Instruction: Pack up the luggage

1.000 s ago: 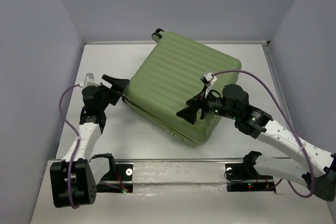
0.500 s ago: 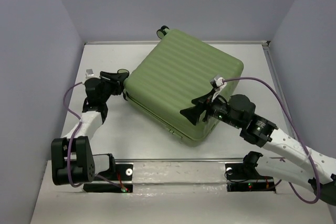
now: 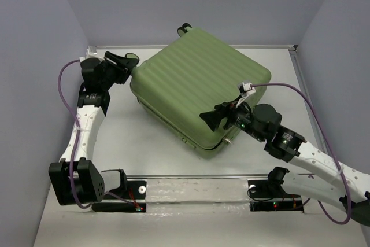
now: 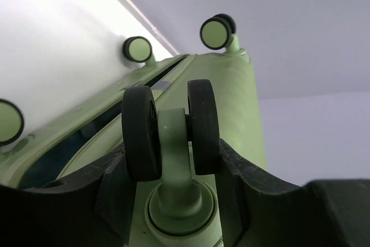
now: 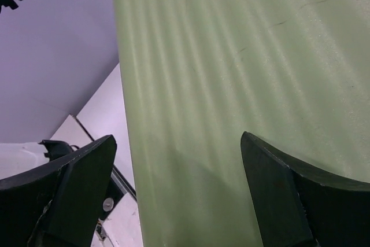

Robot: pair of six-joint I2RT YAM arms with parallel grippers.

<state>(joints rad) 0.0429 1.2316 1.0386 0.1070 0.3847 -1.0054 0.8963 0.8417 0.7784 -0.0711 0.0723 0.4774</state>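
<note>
A: Luggage point(image 3: 196, 85)?
B: Ribbed green hard shell, rounded corners; interior hidden. Left gripper point(image 3: 128, 63) clamped on its black twin wheel point(image 4: 140, 134).
A: Right gripper point(image 3: 211, 117)?
B: Fingers apart, shell beneath; contact unclear.

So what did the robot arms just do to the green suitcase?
The left gripper swung away from the arm bases and closed around a wheel at the suitcase's left corner. The suitcase's upper shell lifted with it at that corner, opening a gap above the lower shell. The right gripper barely moved and stayed open over the ribbed shell.
</note>
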